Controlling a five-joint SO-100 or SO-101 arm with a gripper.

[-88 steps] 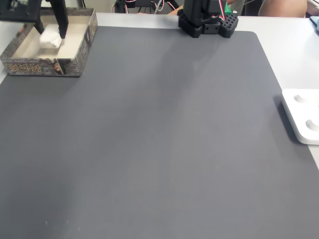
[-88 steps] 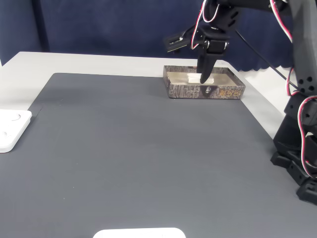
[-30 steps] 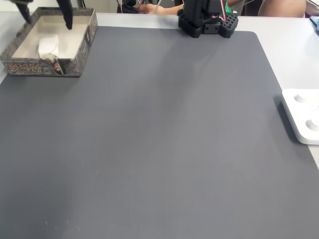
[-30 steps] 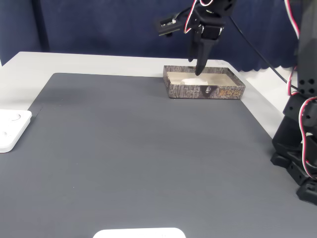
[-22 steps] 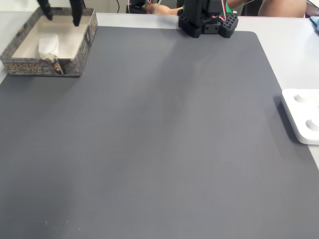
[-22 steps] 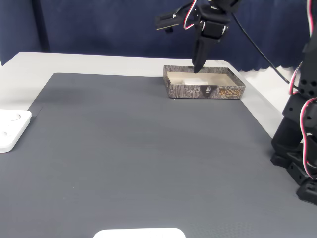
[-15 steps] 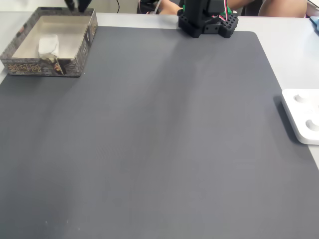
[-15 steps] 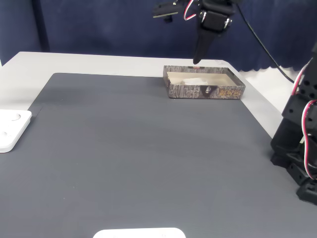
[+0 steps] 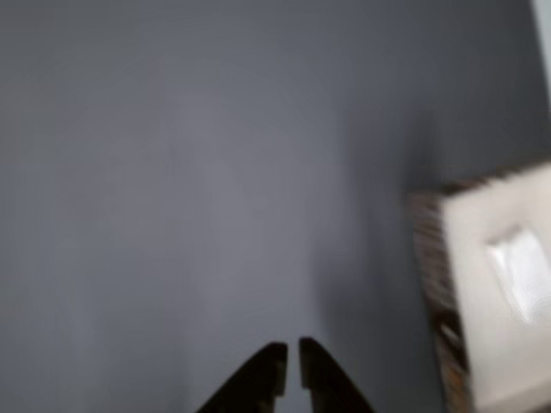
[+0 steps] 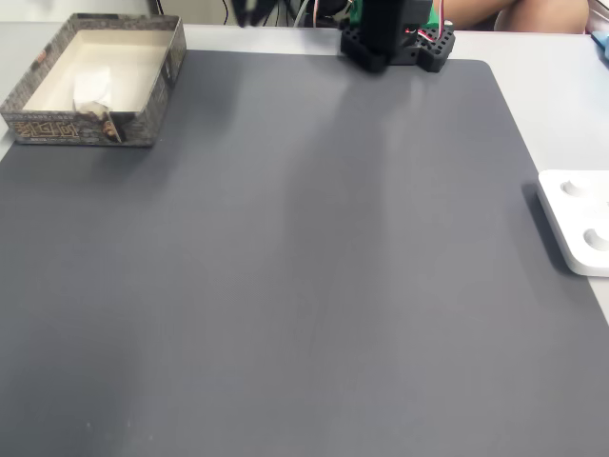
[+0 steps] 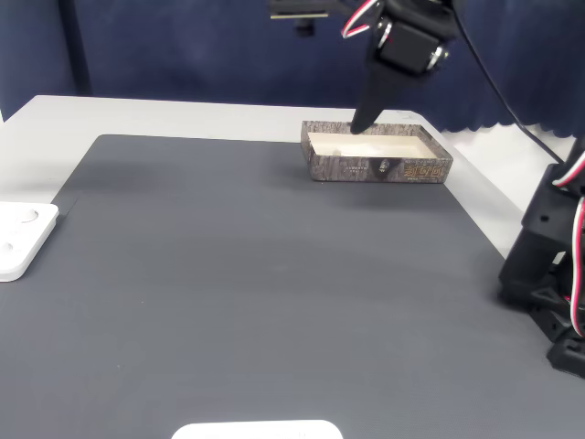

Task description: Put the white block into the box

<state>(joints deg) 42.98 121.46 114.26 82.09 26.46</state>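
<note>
Lying flat inside the box (image 10: 152, 88), the white block (image 10: 91, 88) looks light, stiff and matte, best pinched across its short sides if ever moved, while the tool (image 9: 292, 366), clenched on nothing, hangs above the mat (image 10: 314, 267).

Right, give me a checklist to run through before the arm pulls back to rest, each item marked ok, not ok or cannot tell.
1. White block lies inside the box: ok.
2. Gripper holds nothing; in the other view its fingertips are almost together with nothing between them: ok.
3. Gripper is clear of the box; in a fixed view its tip hangs above the box's far rim: ok.
4. Box sits flat at the corner of the dark mat: ok.
5. Block lies flat on the box floor: cannot tell, it sits close to one wall.
6. White tray at the mat's edge lies apart from the arm: ok.
</note>
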